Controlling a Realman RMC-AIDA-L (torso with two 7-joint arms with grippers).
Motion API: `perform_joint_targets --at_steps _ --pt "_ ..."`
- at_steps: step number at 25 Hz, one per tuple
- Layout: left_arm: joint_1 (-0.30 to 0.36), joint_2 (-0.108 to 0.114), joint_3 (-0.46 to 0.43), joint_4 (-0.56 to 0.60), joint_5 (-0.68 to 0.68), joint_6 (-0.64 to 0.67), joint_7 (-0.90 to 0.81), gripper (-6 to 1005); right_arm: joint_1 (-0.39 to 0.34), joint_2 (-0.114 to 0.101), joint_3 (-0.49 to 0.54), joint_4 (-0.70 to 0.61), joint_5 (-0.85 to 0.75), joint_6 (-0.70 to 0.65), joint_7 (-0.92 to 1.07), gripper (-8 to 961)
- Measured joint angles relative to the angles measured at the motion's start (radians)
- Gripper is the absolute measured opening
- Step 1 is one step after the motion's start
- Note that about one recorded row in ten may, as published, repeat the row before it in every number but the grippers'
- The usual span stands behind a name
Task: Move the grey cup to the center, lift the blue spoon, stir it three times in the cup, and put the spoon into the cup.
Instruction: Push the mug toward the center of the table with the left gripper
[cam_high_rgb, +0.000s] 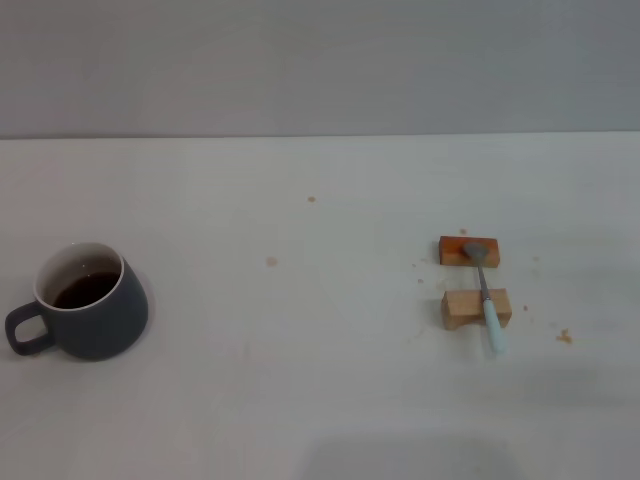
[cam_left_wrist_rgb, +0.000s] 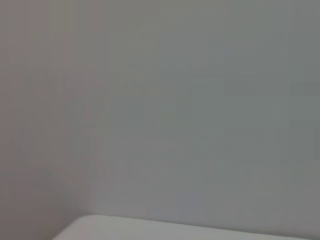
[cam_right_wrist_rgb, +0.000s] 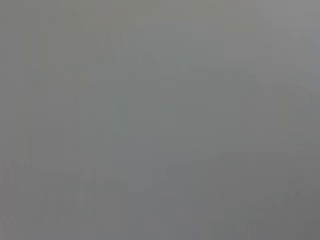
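Neither gripper can be seen in any view, so whether the left or right fingers are apart or together can't be told. Only a grey wall and a pale strip of the table's edge are caught by the left wrist view, and nothing but flat grey is shown by the right wrist view.

On the head view, the grey cup (cam_high_rgb: 92, 303) is parked upright at the left side of the white table (cam_high_rgb: 300, 380), near the front. Its loop handle is pointed out toward the left edge, and dark liquid is visible inside the white interior.

Well apart from it, over on the right side, the blue spoon (cam_high_rgb: 484, 290) is laid across two small wooden blocks. The silver bowl is rested on the far, orange-toned block (cam_high_rgb: 455, 251), and the neck and pale blue handle are propped on the nearer, lighter block (cam_high_rgb: 462, 309), with the handle tip sticking out past it toward the front.

A few small brownish crumbs (cam_high_rgb: 565, 336) are scattered on the tabletop around the blocks and near the middle.
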Motion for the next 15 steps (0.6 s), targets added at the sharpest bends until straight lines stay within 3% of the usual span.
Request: perform_joint_targets --at_steps 11,15 --pt "0.003 0.003 0.112 -0.009 0.000 0.021 -0.019 784 0.007 -0.001 0.001 -0.001 0.002 0.002 0.001 787" --pt "0.005 0.003 0.167 -0.002 0.001 0.059 -0.015 617 0.008 -0.001 0.005 -0.001 0.002 0.002 0.001 787"
